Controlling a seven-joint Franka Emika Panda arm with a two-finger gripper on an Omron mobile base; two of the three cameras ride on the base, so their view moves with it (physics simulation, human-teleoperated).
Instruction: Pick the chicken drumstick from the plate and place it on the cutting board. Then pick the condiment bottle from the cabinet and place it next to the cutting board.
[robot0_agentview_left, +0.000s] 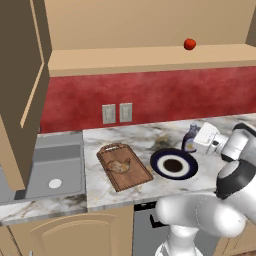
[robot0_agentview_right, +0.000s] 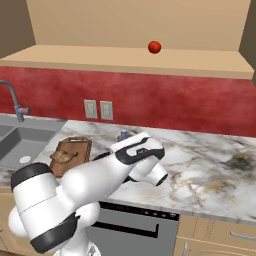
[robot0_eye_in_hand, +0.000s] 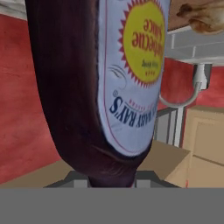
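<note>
Now: chicken drumstick (robot0_agentview_left: 119, 166) on cutting board (robot0_agentview_left: 135, 179) | plate (robot0_agentview_left: 159, 163) bare | end effector (robot0_agentview_left: 196, 140) clamps condiment bottle (robot0_eye_in_hand: 105, 87)

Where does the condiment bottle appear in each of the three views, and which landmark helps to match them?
Left base view: the condiment bottle stands right of centre, behind the plate, at the gripper.
Right base view: its cap peeks over the arm, left of centre.
Hand view: the bottle is close up, left of centre.
Shared landmark: the chicken drumstick on the cutting board.
</note>
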